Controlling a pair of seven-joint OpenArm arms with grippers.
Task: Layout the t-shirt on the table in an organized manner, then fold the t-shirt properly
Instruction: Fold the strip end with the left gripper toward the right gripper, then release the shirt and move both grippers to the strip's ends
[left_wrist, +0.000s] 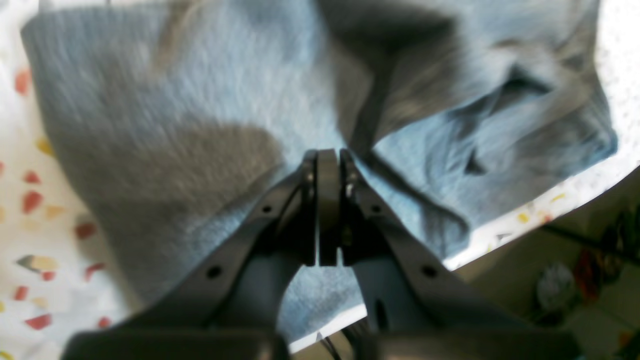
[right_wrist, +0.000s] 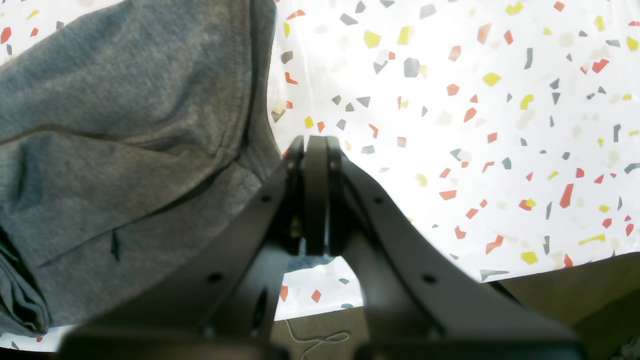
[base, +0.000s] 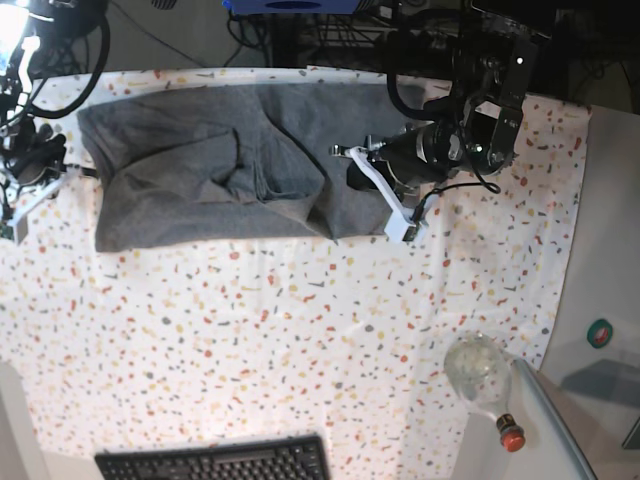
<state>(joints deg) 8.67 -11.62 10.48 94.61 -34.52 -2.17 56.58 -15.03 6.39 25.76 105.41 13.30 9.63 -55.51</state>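
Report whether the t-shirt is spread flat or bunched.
Bunched: the t-shirt lies crumpled on the table, with folds across its middle.

Heather-grey short-sleeved knit t-shirt (base: 200, 170) lies spread wide but rumpled along far edge of white fleck-speckled table (base: 300, 340), bunched folds mid-shirt, right end creased, near hem roughly straight.

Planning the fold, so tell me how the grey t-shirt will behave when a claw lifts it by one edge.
The t-shirt will probably hang limp: it already lies in soft creases and bunched folds across the table. It looks light and thin, so it may drag rather than slide as one piece. The left claw, shut over it, would likely raise only a peak of cloth.
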